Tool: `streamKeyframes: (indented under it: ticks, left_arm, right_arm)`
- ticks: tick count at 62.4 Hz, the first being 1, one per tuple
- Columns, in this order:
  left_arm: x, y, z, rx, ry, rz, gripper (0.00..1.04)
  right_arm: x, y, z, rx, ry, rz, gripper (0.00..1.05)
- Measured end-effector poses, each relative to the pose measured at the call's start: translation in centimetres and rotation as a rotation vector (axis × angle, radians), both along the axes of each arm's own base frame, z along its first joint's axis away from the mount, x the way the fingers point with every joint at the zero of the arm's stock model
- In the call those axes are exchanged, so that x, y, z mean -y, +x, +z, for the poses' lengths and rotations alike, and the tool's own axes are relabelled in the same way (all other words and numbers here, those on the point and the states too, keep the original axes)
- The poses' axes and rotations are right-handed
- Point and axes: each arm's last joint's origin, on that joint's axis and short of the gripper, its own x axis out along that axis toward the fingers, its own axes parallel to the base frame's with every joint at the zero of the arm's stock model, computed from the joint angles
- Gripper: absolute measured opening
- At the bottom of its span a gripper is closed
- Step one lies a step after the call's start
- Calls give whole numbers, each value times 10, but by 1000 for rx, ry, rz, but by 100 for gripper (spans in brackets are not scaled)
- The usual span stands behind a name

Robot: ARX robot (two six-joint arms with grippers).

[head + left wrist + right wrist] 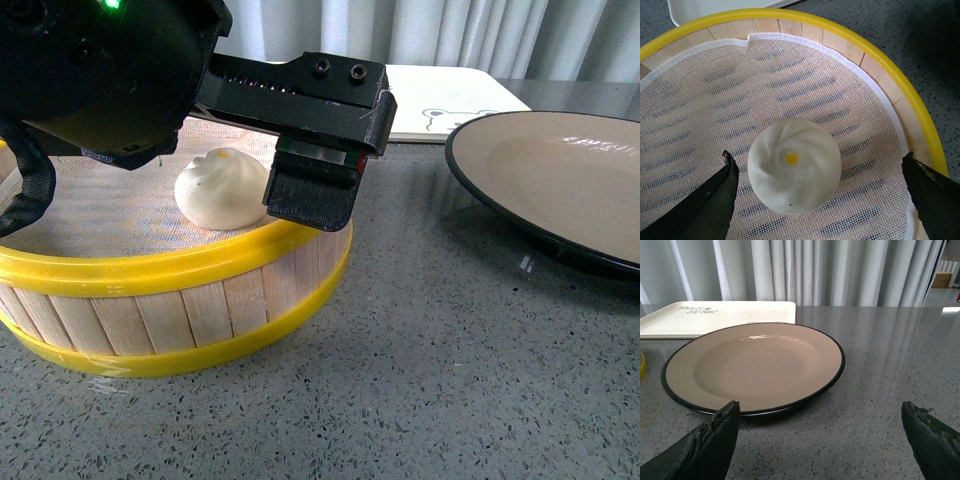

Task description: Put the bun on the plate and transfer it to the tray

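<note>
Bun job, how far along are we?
Nothing is done yet: the bun sits in the steamer basket. In hand: the left gripper is open either side of it, not gripping. Left: bun onto the empty plate, then plate onto the tray.

The small round off-white steamed bun has a swirled, pleated top with a tiny orange-yellow dot at its centre. It sits in the round pale-wood steamer basket, which is banded in bright yellow and lined with white mesh cloth showing dark stripes. Beside the basket, the wide round shallow plate is matte taupe with a glossy black rim. Beyond the basket, the flat rectangular cream-white plastic tray bears dark lettering. The worktop is speckled grey.
</note>
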Motion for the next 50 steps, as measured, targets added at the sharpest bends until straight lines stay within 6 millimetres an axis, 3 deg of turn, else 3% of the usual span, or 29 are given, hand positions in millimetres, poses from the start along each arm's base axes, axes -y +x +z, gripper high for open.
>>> streamKeyframes:
  ticks: [3, 9, 32, 38, 50]
  left_arm:
    - [0, 0, 0, 2, 1, 0, 97]
    - [1, 0, -1, -2, 2, -2, 82]
    - [1, 0, -2, -4, 1, -4, 25]
    - [1, 0, -2, -4, 1, -5, 6]
    - [1, 0, -1, -7, -2, -4, 4]
  right_arm:
    - [0, 0, 0, 0, 0, 0, 96]
    - [0, 0, 0, 0, 0, 0, 96]
    - [0, 0, 0, 0, 0, 0, 96]
    - [0, 0, 0, 0, 0, 0, 96]
    - [0, 0, 0, 0, 0, 0, 96]
